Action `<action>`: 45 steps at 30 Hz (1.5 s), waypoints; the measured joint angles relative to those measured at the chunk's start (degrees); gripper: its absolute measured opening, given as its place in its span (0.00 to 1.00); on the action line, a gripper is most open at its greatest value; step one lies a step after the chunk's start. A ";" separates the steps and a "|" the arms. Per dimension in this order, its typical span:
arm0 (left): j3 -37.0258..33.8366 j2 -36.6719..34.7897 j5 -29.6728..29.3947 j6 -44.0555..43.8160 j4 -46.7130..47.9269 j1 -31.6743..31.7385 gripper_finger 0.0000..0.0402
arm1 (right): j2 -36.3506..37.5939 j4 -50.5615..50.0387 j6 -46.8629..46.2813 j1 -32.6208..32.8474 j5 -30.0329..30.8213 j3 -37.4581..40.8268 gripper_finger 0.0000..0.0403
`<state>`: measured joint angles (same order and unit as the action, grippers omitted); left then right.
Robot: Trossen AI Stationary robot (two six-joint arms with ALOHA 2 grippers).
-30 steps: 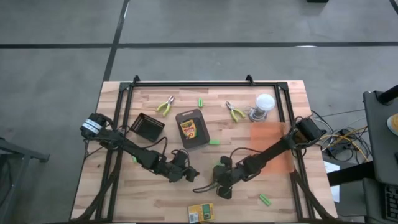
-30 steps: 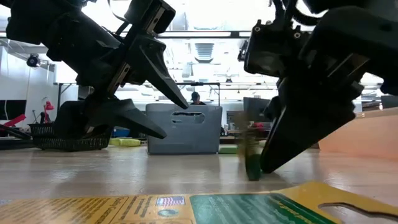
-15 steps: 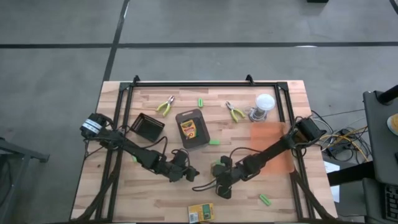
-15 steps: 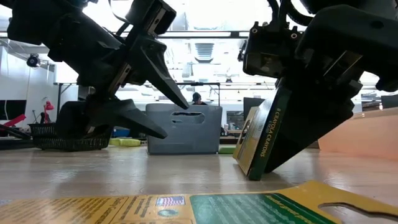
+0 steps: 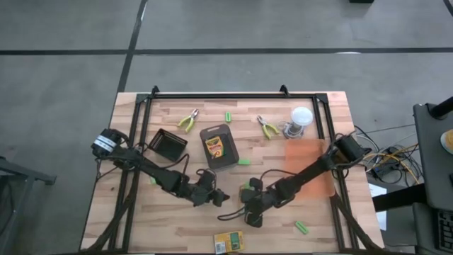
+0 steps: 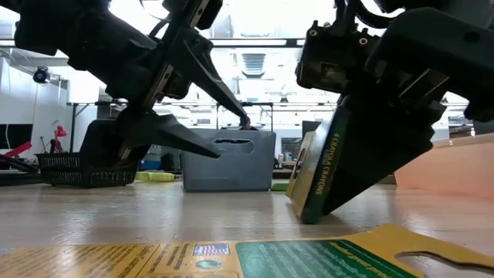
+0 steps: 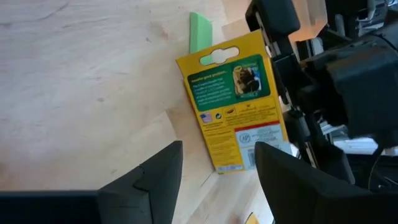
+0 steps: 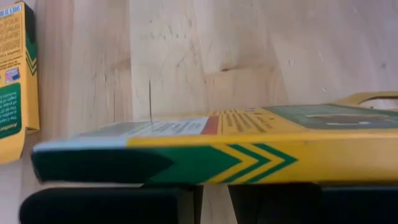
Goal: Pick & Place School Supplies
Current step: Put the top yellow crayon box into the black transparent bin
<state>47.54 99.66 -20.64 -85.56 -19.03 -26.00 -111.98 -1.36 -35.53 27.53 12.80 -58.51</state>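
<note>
While the left gripper point(image 5: 218, 197) hangs with its fingers spread and empty near the table's point(image 5: 134, 219) front middle, a black basket point(image 5: 167, 144) sits behind it at the left, beside one pair of pliers point(image 5: 187, 120). A grey tray point(image 5: 218, 146) in the middle holds a crayon box point(image 5: 215, 147). Just right of the left gripper, the right gripper point(image 5: 249, 212) pinches a second box point(image 6: 315, 176) by its edge, tilted, its lower corner on the wood. A third box point(image 5: 228, 241) lies flat at the front edge. Green sticks point(image 5: 302, 227) lie scattered; more pliers point(image 5: 267, 127) and a jar point(image 5: 299, 121) stand at the back right.
</note>
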 joint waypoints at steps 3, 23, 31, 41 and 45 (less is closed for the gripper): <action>0.01 0.00 -0.02 0.02 -0.04 0.13 0.51 | -0.08 -1.10 0.15 -0.02 0.26 -0.87 0.14; 0.01 0.00 0.00 0.96 -0.03 0.29 0.51 | -0.12 -3.56 1.03 -0.09 2.51 -2.98 0.14; 0.01 0.01 0.00 1.01 -0.02 0.35 0.51 | 0.89 -3.42 1.05 -0.09 2.41 -3.04 0.14; 0.01 0.02 -0.02 1.25 -0.37 0.42 0.51 | 2.64 -3.86 1.73 0.07 4.15 -3.11 0.14; 0.01 0.02 -0.01 1.27 -0.36 0.46 0.51 | 2.64 -3.75 2.26 0.08 4.49 -3.11 0.14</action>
<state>47.55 99.68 -20.66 -84.29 -19.39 -25.54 -109.34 -5.11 -33.27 27.61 17.29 -61.63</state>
